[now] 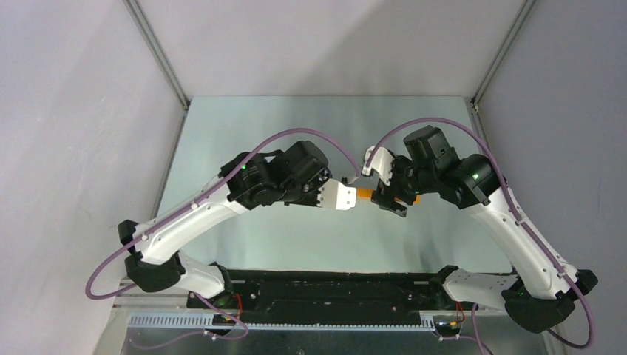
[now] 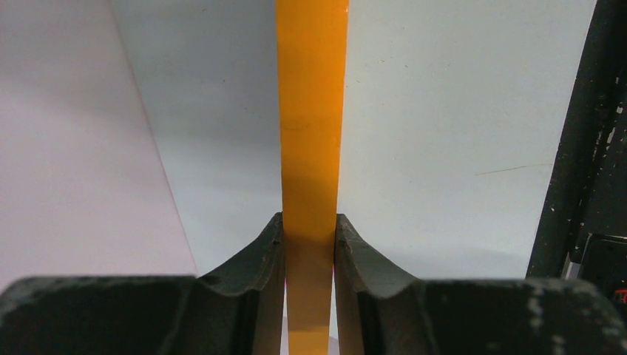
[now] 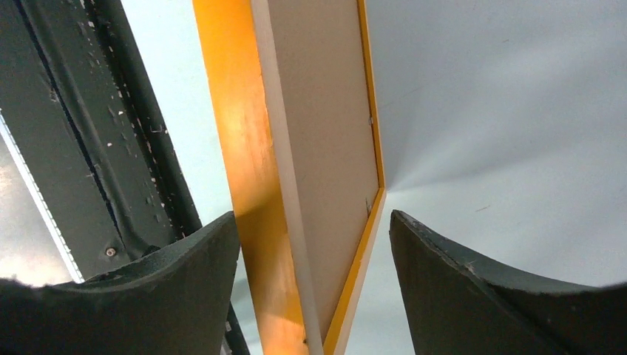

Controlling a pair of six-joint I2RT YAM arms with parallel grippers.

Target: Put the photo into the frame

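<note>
The orange-yellow frame (image 1: 364, 194) is held off the table between my two grippers at mid-table. My left gripper (image 1: 346, 194) is shut on it. In the left wrist view the frame (image 2: 310, 111) shows edge-on as an orange bar, with my gripper (image 2: 309, 222) clamped on both its sides. My right gripper (image 1: 390, 201) is open around the frame's other end. In the right wrist view the frame (image 3: 244, 148) stands tilted between my gripper's (image 3: 312, 218) spread fingers, the left finger (image 3: 200, 274) close against its rail. A plain brown backing board (image 3: 325, 126) fills the frame. The photo's picture side is hidden.
A black base rail (image 1: 318, 285) runs along the table's near edge; it also shows in the left wrist view (image 2: 584, 148) and the right wrist view (image 3: 89, 148). Grey walls with metal corner posts (image 1: 159, 55) enclose the pale table (image 1: 296, 126).
</note>
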